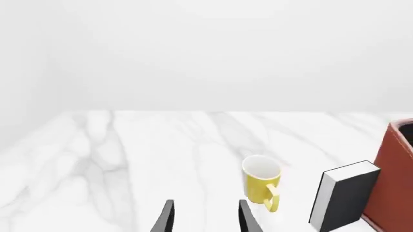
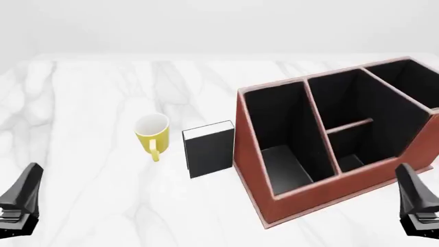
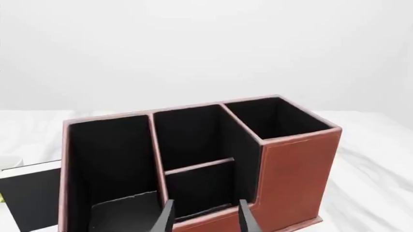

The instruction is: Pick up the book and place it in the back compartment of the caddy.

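- The left gripper (image 2: 20, 203) waits at the table's (image 2: 89, 92) near left edge, fingers parted and empty.
- A yellow mug (image 2: 152, 133) stands just left of the book (image 2: 209, 149); approach so the jaws miss it.
- The book stands upright, mid-table, just beside the caddy (image 2: 274, 206); pinch across its covers.
- The back compartment (image 2: 346, 105) lies behind the low crossbar: lift clear of the walls first.
- The right gripper (image 2: 418, 203), near right edge, is likewise open with nothing held.

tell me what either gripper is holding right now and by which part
Nothing is held. The left gripper and right gripper are both open and empty; the book stands untouched on the table beside the caddy.
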Motion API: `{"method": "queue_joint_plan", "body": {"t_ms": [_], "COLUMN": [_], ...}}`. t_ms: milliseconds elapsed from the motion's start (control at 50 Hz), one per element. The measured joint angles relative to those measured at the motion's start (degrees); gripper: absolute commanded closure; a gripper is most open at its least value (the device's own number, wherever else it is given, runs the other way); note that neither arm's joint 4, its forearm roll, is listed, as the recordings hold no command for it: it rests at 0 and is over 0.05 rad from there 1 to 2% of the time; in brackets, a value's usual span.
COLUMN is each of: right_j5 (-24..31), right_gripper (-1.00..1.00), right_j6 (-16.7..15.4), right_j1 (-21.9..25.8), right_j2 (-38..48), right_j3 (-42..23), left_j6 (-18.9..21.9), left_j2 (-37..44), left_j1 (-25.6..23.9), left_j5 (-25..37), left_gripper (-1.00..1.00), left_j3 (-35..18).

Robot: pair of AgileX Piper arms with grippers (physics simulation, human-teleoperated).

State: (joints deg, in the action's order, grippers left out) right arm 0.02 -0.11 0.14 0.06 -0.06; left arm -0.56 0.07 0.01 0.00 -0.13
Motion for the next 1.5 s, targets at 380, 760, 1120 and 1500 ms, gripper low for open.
{"method": "queue_joint_plan", "body": {"t_ms": [380, 760, 1120, 1500], "right_j5": [-0.2, -0.2, -0.2, 0.0], "right_gripper": [-1.00, -1.00, -1.00, -1.00], "right_j6": [0.0, -0.1, 0.1, 0.2], "right_j1": [0.6, 0.9, 1.1, 1.2], "right_j2": [0.1, 0.0, 0.1, 0.1], "right_j3": [-0.1, -0.1, 0.0, 0.0], "left_j6": [-2.4, 5.9, 12.9, 18.3], "left_j2": [13.5, 38.6, 60.6, 73.6], "left_j1": [-6.9, -21.0, -31.0, -36.1], "left_j5": [-0.7, 19.0, 37.6, 39.0], "left_gripper": [-1.00, -1.00, -1.00, -1.00], "left_j3": [-10.1, -46.7, -75.4, -81.6]}}
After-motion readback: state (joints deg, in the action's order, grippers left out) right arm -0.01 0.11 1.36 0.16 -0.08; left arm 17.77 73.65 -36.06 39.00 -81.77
